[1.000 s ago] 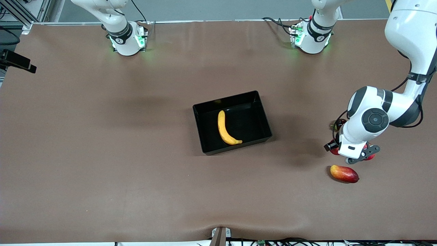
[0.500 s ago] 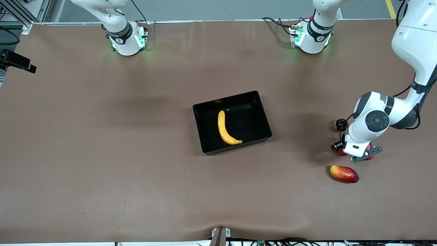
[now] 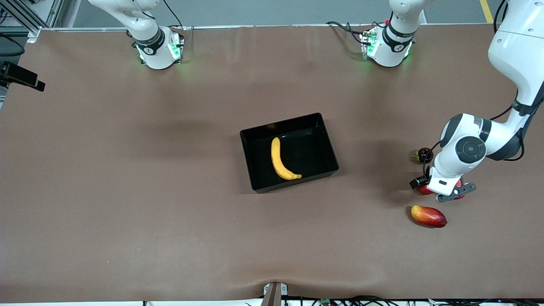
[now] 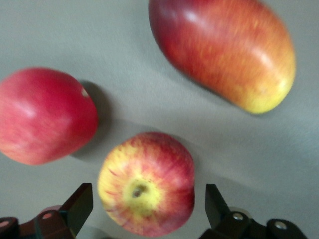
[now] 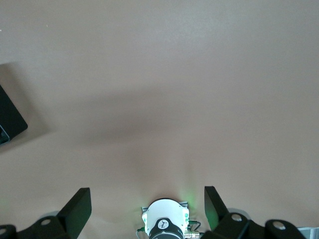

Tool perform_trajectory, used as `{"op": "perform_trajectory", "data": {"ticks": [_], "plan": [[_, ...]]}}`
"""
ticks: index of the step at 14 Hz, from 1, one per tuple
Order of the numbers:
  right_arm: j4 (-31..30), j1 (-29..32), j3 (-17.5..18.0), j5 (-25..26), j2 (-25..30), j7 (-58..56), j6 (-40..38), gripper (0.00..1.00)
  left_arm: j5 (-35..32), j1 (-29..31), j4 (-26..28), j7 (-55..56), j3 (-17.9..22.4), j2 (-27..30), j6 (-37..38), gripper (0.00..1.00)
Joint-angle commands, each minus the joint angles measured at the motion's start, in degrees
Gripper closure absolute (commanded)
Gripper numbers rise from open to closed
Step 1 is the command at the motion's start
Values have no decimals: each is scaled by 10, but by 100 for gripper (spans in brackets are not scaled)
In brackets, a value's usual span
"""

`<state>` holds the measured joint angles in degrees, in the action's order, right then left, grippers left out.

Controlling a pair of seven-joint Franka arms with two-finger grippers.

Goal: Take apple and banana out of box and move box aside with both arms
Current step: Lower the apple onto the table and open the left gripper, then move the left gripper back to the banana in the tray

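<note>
- The left gripper (image 4: 144, 209) hangs low over the apple (image 4: 146, 190) at the left arm's end of the table, its fingers (image 4: 79, 206) spread wide on either side of the fruit, not visibly touching it.
- The apple sits on the table with its dimpled top facing up; in the front view the wrist hides nearly all of it.
- Another red fruit (image 4: 44, 115) lies just beside the apple, and the mango (image 3: 428, 216) lies near it at about 7 o'clock.
- The banana (image 3: 281, 160) lies inside the black box (image 3: 314, 120) at mid-table, roughly 9 o'clock from the apple.
- The right gripper (image 5: 144, 211) waits high over bare table near its own base, fingers wide apart and holding nothing.
</note>
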<state>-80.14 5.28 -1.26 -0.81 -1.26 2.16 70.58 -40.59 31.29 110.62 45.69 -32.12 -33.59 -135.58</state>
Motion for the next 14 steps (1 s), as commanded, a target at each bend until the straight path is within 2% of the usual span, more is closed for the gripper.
{"op": "perform_trajectory", "data": {"ticks": [1,5,8,11,13,14], "plan": [[-2,16,11,2,3,-2,3,0,23,5,-4,-10,-35,67,57,0],[-1,18,10,5,2,-2,11,0,96,2,-102,-4,-145,74,239,0],[0,17,10,5,2,-3,11,0,154,-12,-159,11,-202,70,300,0],[0,17,10,4,2,-2,11,0,186,-85,-195,109,-204,53,305,0],[0,17,11,3,2,-2,11,0,181,-167,-209,176,-201,24,305,0],[0,17,11,3,2,-2,11,0,178,-210,-221,205,-186,12,303,0]]}}
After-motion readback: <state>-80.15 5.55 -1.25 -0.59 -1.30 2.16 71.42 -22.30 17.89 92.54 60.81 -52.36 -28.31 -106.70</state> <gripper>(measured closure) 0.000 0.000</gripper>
